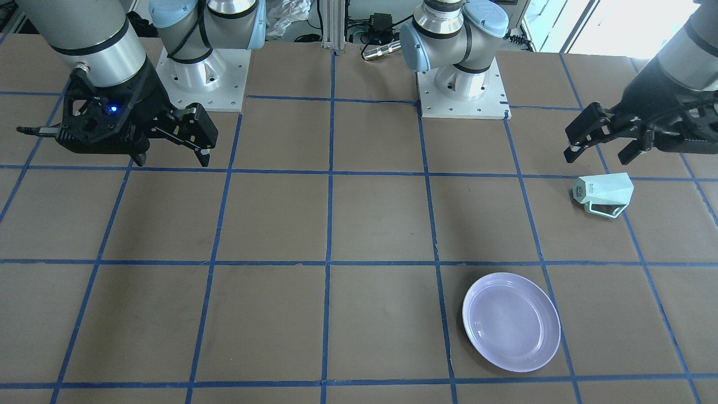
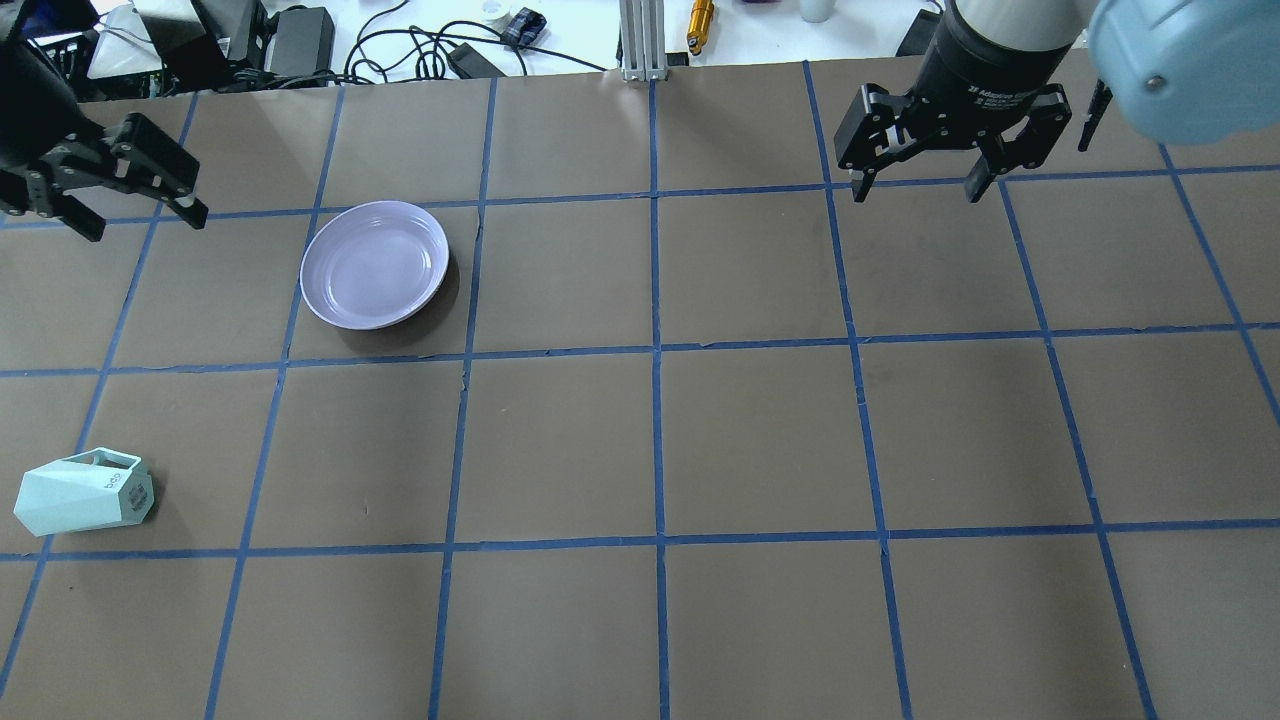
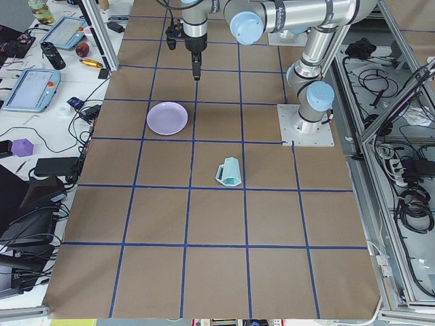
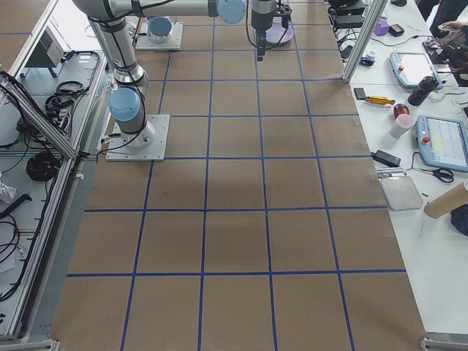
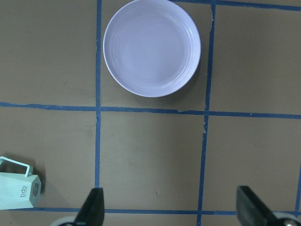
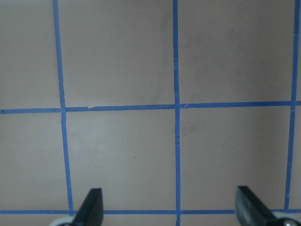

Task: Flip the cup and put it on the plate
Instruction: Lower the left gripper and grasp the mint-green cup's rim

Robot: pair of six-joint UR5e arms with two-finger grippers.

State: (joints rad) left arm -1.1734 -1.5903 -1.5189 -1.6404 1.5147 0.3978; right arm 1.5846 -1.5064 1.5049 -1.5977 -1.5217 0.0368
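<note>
Left gripper (image 5: 171,209): count one. Fingers spread wide, gripping nothing. It hovers above the desk (image 2: 760,440) between 9 and 10 o'clock in the overhead view, well apart from both task items.

Right gripper (image 6: 169,209): count one. Fingers spread wide, gripping nothing. It hovers at 2 o'clock in the overhead view, over the grid squares.

Cup (image 2: 85,492): count one. Pale mint-green and faceted, lying on its side on the desk between 8 and 9 o'clock in the overhead view. The base with its dark marking is turned to 3 o'clock, the handle to 12 o'clock and the mouth to 9 o'clock. Its interior cannot be made out. In the left wrist view it sits at 8 o'clock, cut by the frame edge.

Plate (image 2: 375,265): count one. Round, pale lavender and glossy, with a raised rim, lying flat on the desk at 10 o'clock in the overhead view. Its well shows only faint rings and glare. The cup lies at 8 o'clock from it, well apart.

Desk: brown sheeting divided into squares by blue tape lines (image 2: 655,350).

Room: an aluminium post (image 2: 640,40) stands at 12 o'clock beyond the desk edge. Tangled black cables (image 2: 400,40) lie at 11 o'clock. A screen pendant (image 4: 442,142) rests on a side bench.
</note>
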